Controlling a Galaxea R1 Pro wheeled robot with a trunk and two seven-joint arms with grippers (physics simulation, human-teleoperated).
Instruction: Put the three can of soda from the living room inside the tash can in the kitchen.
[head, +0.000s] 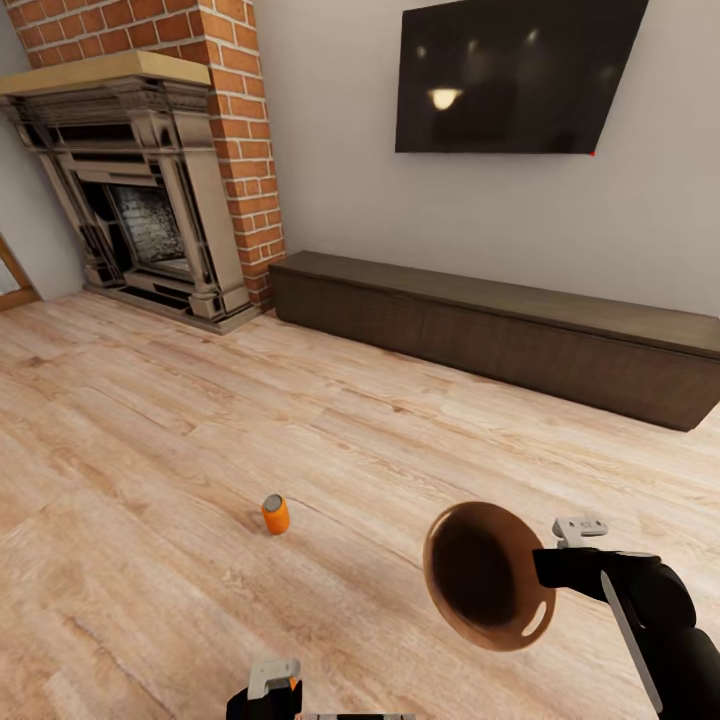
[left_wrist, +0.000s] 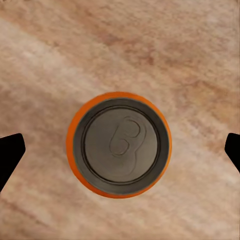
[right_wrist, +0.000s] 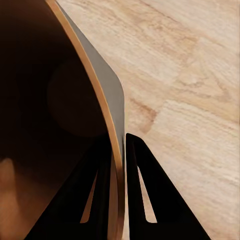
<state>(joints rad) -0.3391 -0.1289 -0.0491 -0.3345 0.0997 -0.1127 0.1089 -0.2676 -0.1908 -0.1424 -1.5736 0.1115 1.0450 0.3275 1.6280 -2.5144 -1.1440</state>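
Right now your left gripper (left_wrist: 120, 150) sits directly over an orange can (left_wrist: 119, 145), looking straight down at its grey lid. Its fingertips (left_wrist: 10, 152) are spread wide, one on each side of the can and clear of it, so nothing is gripped yet. That can stands upright on the wood floor (left_wrist: 190, 50). In the head view you can just see a sliver of orange at the left gripper (head: 272, 690), at the bottom edge of the picture.

A second orange can (head: 275, 514) stands on the floor (head: 150, 420) a bit further ahead, out in the open and well apart from everything else.

Your right gripper (right_wrist: 124, 165) is clamped on the rim of the bin (right_wrist: 107, 95): one finger inside the copper-brown wall, one outside on the grey wall, jaws pinched together on it. In the head view the bin (head: 490, 577) is held off the floor on the right gripper (head: 548, 572), roughly upright with the mouth facing up.

Further out: brick fireplace (head: 150, 180) in the far left corner, long dark low cabinet (head: 500, 330) along the back wall, TV (head: 515, 75) mounted above it.
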